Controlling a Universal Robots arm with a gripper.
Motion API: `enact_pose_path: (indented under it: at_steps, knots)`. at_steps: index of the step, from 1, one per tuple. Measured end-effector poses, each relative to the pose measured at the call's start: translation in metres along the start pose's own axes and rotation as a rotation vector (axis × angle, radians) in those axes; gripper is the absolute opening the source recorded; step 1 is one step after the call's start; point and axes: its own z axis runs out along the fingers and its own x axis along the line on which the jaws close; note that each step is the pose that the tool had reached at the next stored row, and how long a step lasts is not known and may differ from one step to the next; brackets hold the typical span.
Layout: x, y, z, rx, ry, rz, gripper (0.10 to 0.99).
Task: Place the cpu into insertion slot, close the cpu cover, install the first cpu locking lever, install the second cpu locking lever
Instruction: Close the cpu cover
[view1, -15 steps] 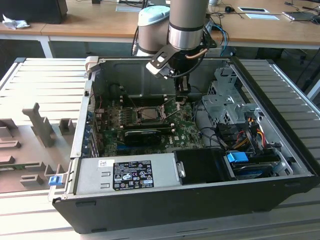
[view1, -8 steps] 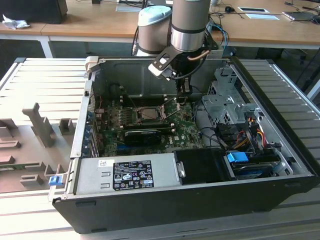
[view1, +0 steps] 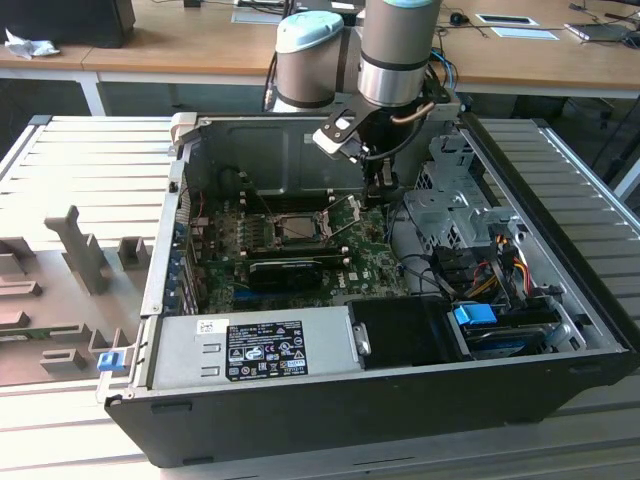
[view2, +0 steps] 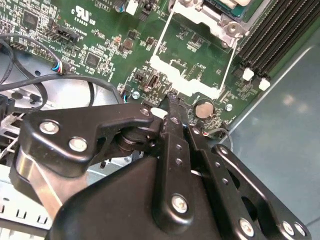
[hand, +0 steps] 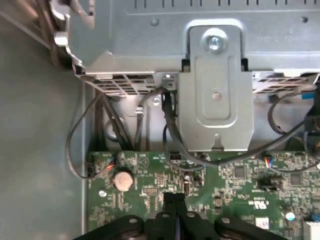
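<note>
Wooden desks behind; on grey slatted table, black computer case laid flat, green board upward for reach; black gripper, fingers pressed together, beside raised thin silver cpu cover.

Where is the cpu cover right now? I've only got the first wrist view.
Observer: In the second wrist view the cpu cover is swung open, green board showing through its cut-out, just ahead of the end effector.
Operator: Is the end effector touching it?
Observer: Its shut tips sit by the cover's near edge; contact I cannot tell.
Operator: Which side of the insertion slot is it on?
Observer: In the exterior view, the end effector is on the exterior view's right of the insertion slot.
</note>
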Motion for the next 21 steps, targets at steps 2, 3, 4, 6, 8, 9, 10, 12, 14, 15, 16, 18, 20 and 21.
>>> enact_pose_path:
  at_steps: [2,3,4,6,8,9,10,12,14,15,16,18,20,21]
  knots:
    - [-0.0001,-0.0002,0.0042,0.002,0.0,0.0,0.106]
    - [-0.0001,-0.0003,0.0057,0.003,0.0001,0.0,0.106]
    - [-0.0001,-0.0004,0.0056,0.004,-0.0001,0.0,0.106]
    - [-0.0001,-0.001,0.0055,0.008,0.0,0.0,0.106]
    - [-0.0001,-0.0029,0.005,0.008,0.0009,0.0,0.106]
    - [-0.0001,-0.0032,0.0048,0.008,0.0016,0.0,0.106]
    - [-0.0001,-0.0036,0.0047,0.008,0.0017,0.0,0.106]
    - [-0.0002,-0.0046,0.0046,0.008,0.0015,0.0,0.106]
    - [-0.0001,-0.0049,0.0045,0.008,0.0015,0.0,0.106]
    - [-0.0001,-0.0057,0.0045,0.008,0.0015,0.0,0.106]
    - [-0.0001,-0.006,0.0045,0.008,0.0016,0.0,0.106]
    - [-0.0001,-0.008,0.0044,0.008,0.0014,0.0,0.106]
    - [-0.0002,-0.01,0.0043,0.008,0.0014,0.0,0.106]
    - [-0.0001,-0.0115,0.0042,0.008,0.0015,0.0,0.106]
